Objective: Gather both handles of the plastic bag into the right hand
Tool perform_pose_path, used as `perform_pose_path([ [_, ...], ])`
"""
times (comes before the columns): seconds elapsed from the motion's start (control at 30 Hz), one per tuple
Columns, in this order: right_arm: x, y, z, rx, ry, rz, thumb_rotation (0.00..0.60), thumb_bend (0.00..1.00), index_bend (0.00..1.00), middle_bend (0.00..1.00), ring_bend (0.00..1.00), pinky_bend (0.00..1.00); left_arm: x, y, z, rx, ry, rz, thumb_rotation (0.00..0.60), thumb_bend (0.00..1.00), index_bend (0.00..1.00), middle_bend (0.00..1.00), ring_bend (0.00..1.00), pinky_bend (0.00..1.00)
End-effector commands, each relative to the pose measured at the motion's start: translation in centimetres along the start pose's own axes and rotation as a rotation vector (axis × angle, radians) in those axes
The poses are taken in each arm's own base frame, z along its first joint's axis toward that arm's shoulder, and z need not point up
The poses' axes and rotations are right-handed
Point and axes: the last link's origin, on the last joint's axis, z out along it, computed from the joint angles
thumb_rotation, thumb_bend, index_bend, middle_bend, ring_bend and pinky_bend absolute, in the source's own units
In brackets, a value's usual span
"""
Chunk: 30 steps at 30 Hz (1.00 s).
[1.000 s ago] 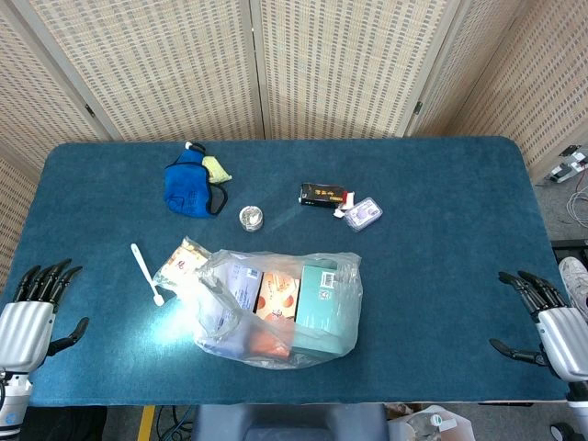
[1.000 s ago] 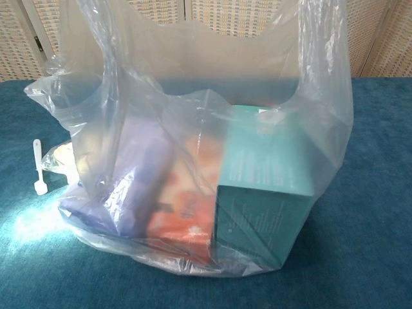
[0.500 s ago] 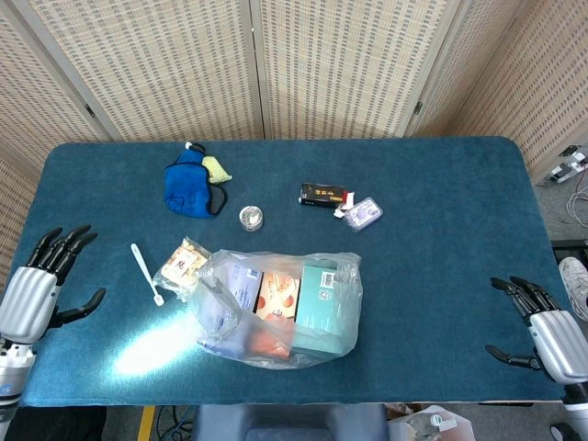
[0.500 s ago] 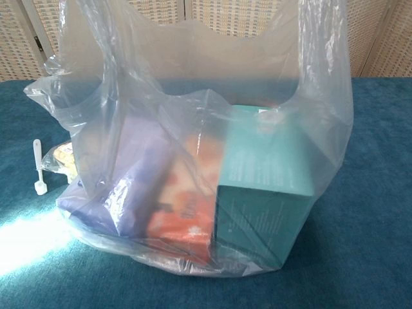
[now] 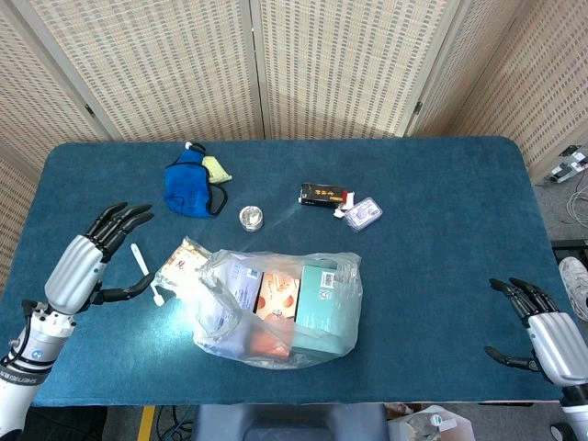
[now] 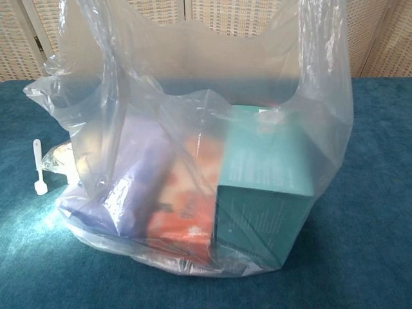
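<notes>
Near the table's front edge, the clear plastic bag sits with boxes inside, handles untouched. Right hand hovers at the front right corner, fingers spread, holding nothing. Left hand hangs empty, fingers wide, beside the white spoon. Farther back lies a blue pouch.

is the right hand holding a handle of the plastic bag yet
No, in the head view the right hand sits open at the table's right edge, well apart from the plastic bag, holding nothing.
</notes>
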Motion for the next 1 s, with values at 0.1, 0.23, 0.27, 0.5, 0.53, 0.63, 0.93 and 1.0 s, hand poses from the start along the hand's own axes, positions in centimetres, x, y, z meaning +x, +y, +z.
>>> perform_pose_path([
  [0.1, 0.0, 0.0, -0.1, -0.003, -0.001, -0.001, 0.600, 0.07, 0.12, 0.20, 0.08, 0.14, -1.4, 1.4, 1.6, -0.064, -0.032, -0.047, 0.600, 0.27, 0.13, 0.10, 0.16, 0.06],
  [0.23, 0.0, 0.0, -0.1, -0.005, -0.001, -0.002, 0.600, 0.07, 0.12, 0.20, 0.08, 0.14, -2.5, 2.6, 2.7, -0.108, -0.055, -0.089, 0.600, 0.27, 0.14, 0.10, 0.16, 0.06],
  [0.27, 0.0, 0.1, -0.1, -0.006, -0.001, -0.002, 0.600, 0.07, 0.12, 0.20, 0.08, 0.14, -2.7, 2.9, 3.0, -0.115, -0.059, -0.097, 0.600, 0.27, 0.15, 0.10, 0.16, 0.06],
  [0.5, 0.0, 0.3, -0.3, -0.017, 0.002, 0.002, 0.600, 0.07, 0.12, 0.20, 0.08, 0.14, -3.9, 3.9, 4.9, -0.150, -0.061, -0.136, 0.600, 0.27, 0.17, 0.12, 0.16, 0.06],
  [0.53, 0.0, 0.3, -0.3, -0.018, 0.002, 0.002, 0.600, 0.07, 0.12, 0.20, 0.08, 0.14, -4.0, 4.0, 5.1, -0.150, -0.060, -0.143, 0.600, 0.27, 0.18, 0.13, 0.16, 0.06],
  [0.63, 0.0, 0.4, -0.3, -0.018, 0.002, 0.003, 0.600, 0.07, 0.12, 0.20, 0.08, 0.14, -4.4, 4.2, 5.9, -0.152, -0.059, -0.165, 0.600, 0.27, 0.19, 0.13, 0.16, 0.06],
  [0.93, -0.2, -0.1, 0.3, 0.018, -0.024, 0.016, 0.600, 0.07, 0.12, 0.20, 0.08, 0.14, -4.2, 5.3, 7.8, -0.192, 0.004, -0.209, 0.600, 0.26, 0.25, 0.19, 0.20, 0.06],
  [1.0, -0.2, -0.3, 0.6, 0.030, -0.033, 0.018, 0.600, 0.07, 0.12, 0.20, 0.08, 0.14, -3.9, 5.4, 7.8, -0.191, 0.018, -0.209, 0.600, 0.26, 0.27, 0.20, 0.22, 0.06],
])
